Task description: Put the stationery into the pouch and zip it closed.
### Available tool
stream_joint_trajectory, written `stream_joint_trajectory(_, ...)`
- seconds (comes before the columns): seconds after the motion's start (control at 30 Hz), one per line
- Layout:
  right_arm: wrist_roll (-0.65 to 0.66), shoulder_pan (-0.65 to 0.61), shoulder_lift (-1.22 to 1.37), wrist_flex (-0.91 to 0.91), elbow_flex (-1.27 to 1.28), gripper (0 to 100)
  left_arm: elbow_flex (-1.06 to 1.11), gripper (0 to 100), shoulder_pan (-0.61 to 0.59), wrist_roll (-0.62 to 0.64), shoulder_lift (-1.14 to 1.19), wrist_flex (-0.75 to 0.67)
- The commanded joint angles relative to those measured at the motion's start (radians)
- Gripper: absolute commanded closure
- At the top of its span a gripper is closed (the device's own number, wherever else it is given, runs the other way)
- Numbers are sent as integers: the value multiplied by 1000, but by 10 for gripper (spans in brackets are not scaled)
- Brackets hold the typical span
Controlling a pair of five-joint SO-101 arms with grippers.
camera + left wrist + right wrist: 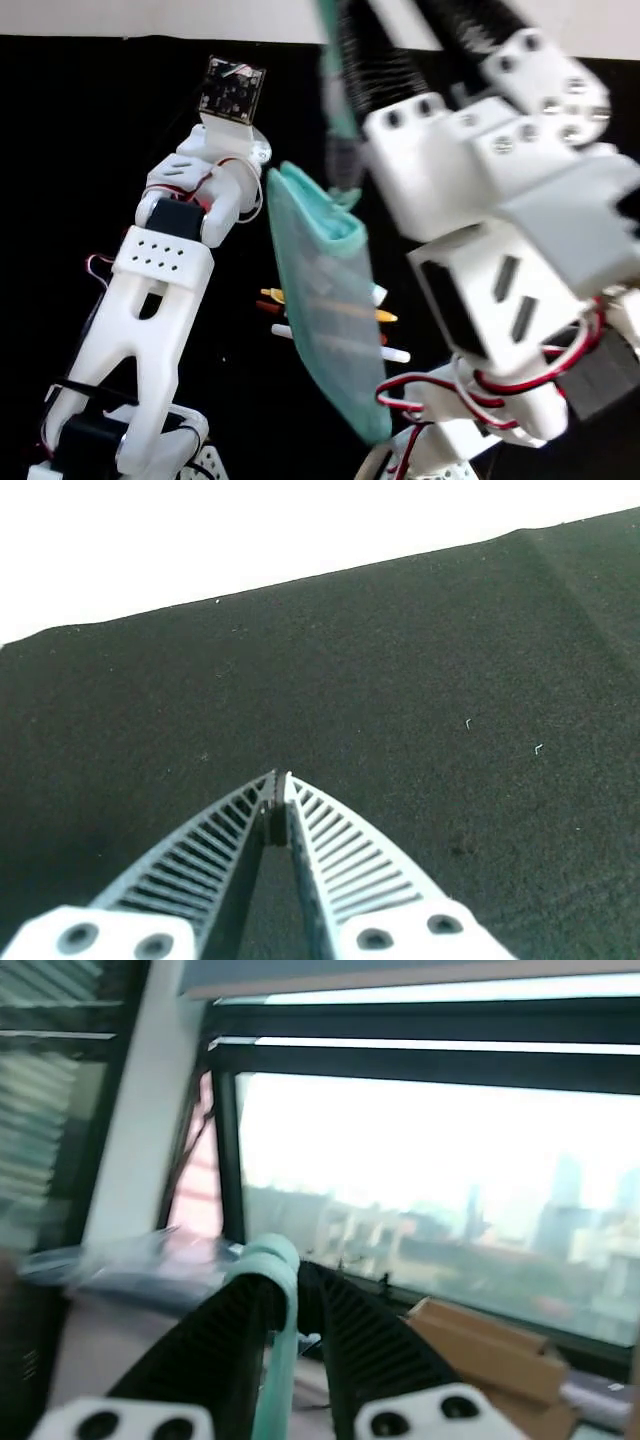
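Note:
A teal mesh pouch [320, 290] hangs in the air over the middle of the black mat, its open mouth turned toward the left arm [160, 270]. My right gripper [295, 1275] is raised high and shut on the teal strap of the pouch [268, 1260]; its black fingers [375, 55] rise to the top of the high view. Several pens [272, 296] lie on the mat behind the hanging pouch, and a white one [398, 354] pokes out on the far side. My left gripper [277, 780] is shut on nothing, low over bare mat.
The right arm's white body [520, 250] looms large at the right of the high view. The black mat [400, 700] ends at a white edge [200, 540] beyond the left gripper. The right wrist view faces a window [430, 1170].

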Motion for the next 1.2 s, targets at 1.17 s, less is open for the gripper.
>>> stream_joint_trajectory(1.17,9,222,189,-58,-44,992,5,986,12,5,-2,3)
